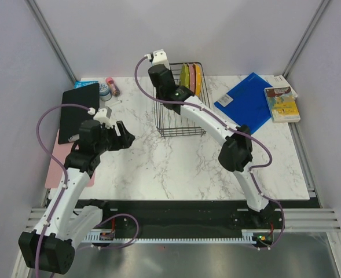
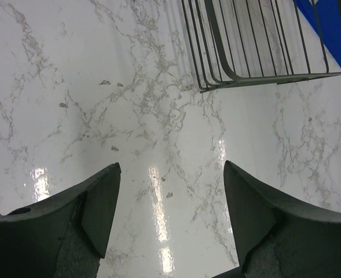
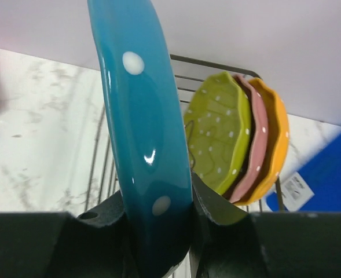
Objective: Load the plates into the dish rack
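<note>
Between the fingers of the right gripper stood the teal plate, on edge, its white dots visible. The jaws were closed on its rim from both sides, only as wide as the rim is thick, and touched nothing else. This gripper hung over the far-left corner of the dish rack. At the rack's far right side three more plates stood upright, packed close: green plate, then pink plate, then orange plate. No brand or writing could be read on the plates or the rack.

Approx. level w/ the rack's near edge, well to its left, the left gripper was over the marble table. Its jaws were wide apart w/ nothing between them, only bare marble below.

Right of the rack lay a blue folder and, beside it, a book; the cover print was too small to read. A white label w/ dark print showed near the folder's edge, too blurred to read. At the table's left side lay a black tablet.
</note>
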Robot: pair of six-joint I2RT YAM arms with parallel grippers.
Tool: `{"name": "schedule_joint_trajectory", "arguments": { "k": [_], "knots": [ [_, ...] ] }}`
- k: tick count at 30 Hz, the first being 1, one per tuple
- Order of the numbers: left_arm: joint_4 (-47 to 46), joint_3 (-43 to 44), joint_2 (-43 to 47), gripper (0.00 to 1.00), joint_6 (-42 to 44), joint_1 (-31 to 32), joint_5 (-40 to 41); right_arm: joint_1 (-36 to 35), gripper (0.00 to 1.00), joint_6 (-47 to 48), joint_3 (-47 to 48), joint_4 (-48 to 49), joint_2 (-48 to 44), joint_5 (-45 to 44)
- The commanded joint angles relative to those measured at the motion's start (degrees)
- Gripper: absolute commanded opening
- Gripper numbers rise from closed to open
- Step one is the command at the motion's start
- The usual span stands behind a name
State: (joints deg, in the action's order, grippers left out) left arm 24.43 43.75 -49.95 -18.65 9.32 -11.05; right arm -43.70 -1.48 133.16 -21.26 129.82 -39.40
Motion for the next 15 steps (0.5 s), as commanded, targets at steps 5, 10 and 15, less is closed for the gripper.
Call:
{"name": "schedule_joint_trajectory", "arguments": {
  "k": [5,10,15],
  "knots": [
    [-2.3,-1.9,1.5,0.78,-2.5,-0.5,-3.2,-0.2,0.00,8.9,3.5,20.8,-1.4,-20.8],
    [-2.5,-2.9,2.2,0.77,-3.5,-0.6,-4.9,0.1,0.00,11.1,3.5,22.4,1.0,-22.7],
    [-2.6,-3.3,2.7,0.76,-3.6,-1.0,-4.9,0.7,0.00,8.7,4.0,19.3,3.1,-20.7]
  ]
}}
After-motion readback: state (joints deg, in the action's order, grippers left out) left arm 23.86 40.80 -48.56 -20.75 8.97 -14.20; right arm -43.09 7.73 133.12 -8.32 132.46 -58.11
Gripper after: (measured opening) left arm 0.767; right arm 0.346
